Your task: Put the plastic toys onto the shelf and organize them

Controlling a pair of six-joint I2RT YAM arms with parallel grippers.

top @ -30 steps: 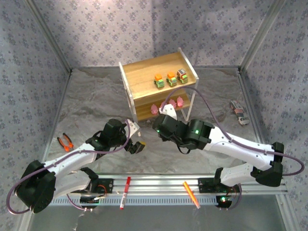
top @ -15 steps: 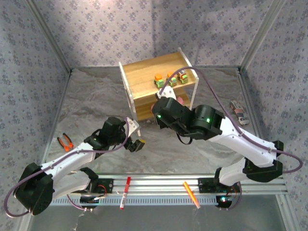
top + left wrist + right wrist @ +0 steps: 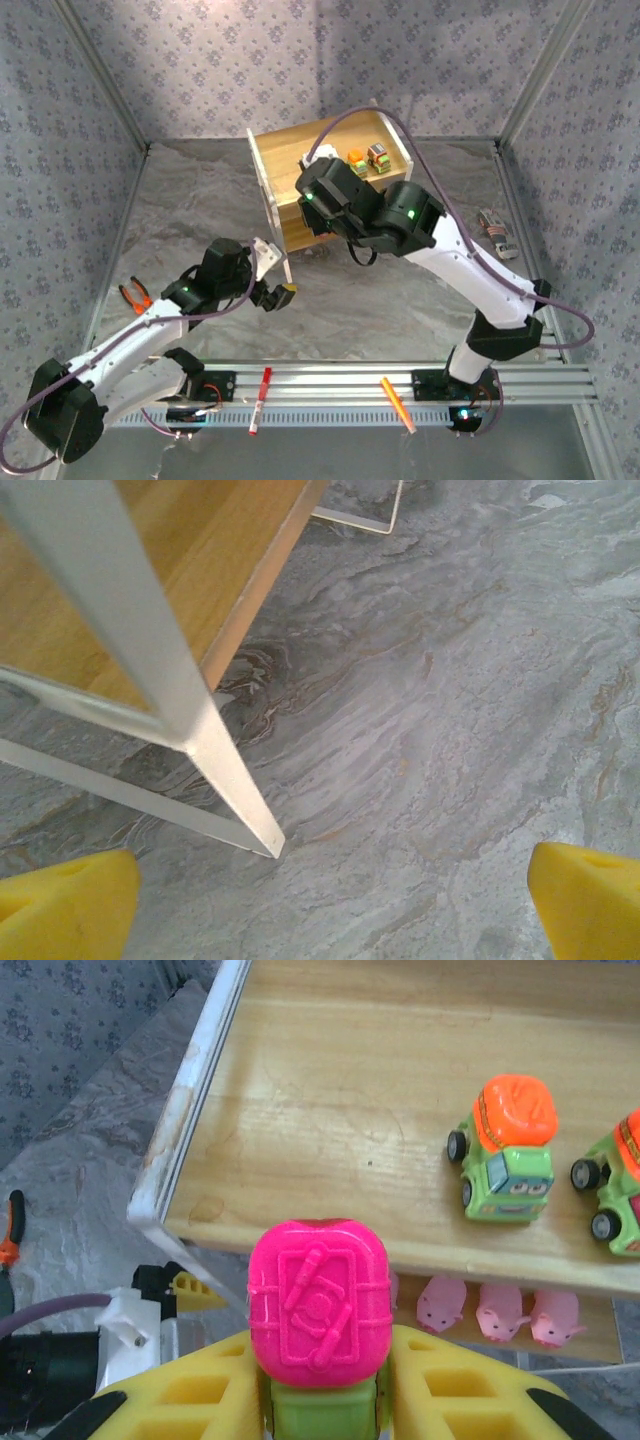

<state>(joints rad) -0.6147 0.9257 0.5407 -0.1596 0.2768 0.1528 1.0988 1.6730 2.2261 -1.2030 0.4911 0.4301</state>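
Your left gripper (image 3: 330, 905) hangs wide and empty by the shelf's (image 3: 300, 1100) near-left leg. Your right gripper (image 3: 320, 1400) pinches the pink-topped truck (image 3: 318, 1305) over the top tier. Bare board lies left of the orange-topped truck (image 3: 508, 1150); right arm nearer.

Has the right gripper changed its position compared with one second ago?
Yes. The right gripper, shut on a pink-topped truck, has moved from the lower front of the shelf to above its top board.
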